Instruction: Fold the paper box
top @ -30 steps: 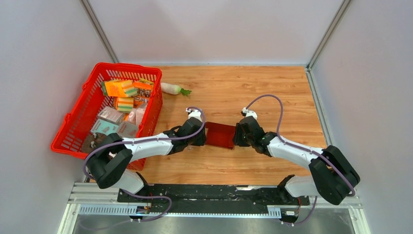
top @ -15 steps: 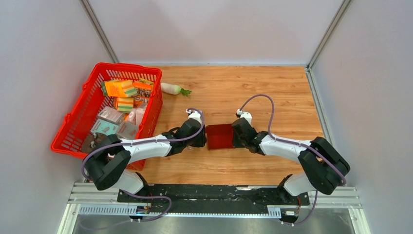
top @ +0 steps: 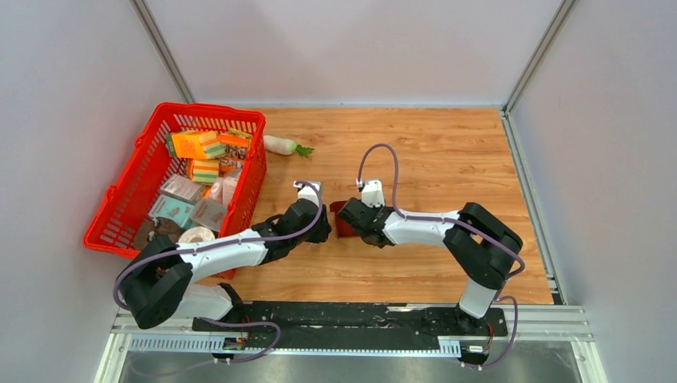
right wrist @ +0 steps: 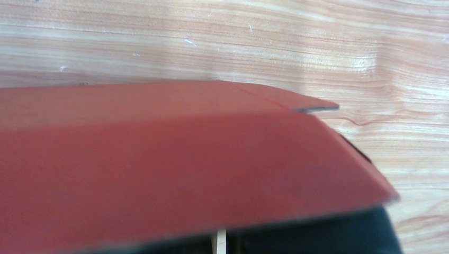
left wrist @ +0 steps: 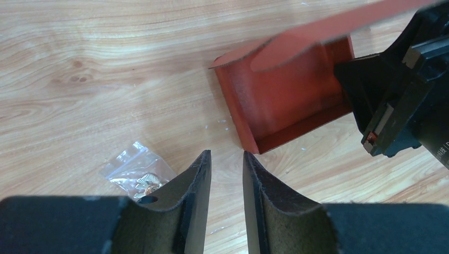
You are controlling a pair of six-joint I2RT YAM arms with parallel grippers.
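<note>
**Left wrist: left gripper [left wrist: 226, 154] empty, right gripper [left wrist: 360, 92] pinching paper box [left wrist: 286, 100]**

Left wrist view, bottom of frame: the two dark fingers of the left gripper stand a narrow gap apart with nothing between them, only bare wooden table [left wrist: 79, 79] showing through. The fingertips sit just short of the box's near corner, not touching it. A small clear plastic bag [left wrist: 138, 174] with metal bits lies lower left, beside the left finger.

The paper box is at centre-right: dark red, open side up, side walls raised, and one long flap slanting off to the upper right. The right gripper meets its right wall, jaws fully closed on the thin card.

Right wrist view: a blurred red panel fills most of the frame, so the fingers are barely visible at the bottom edge.

Top view: the box is at mid-table between the two grippers, tilted. A red basket [top: 128, 195] of packets sits at left, and a white radish [top: 279, 144] lies just past its far right corner.
</note>
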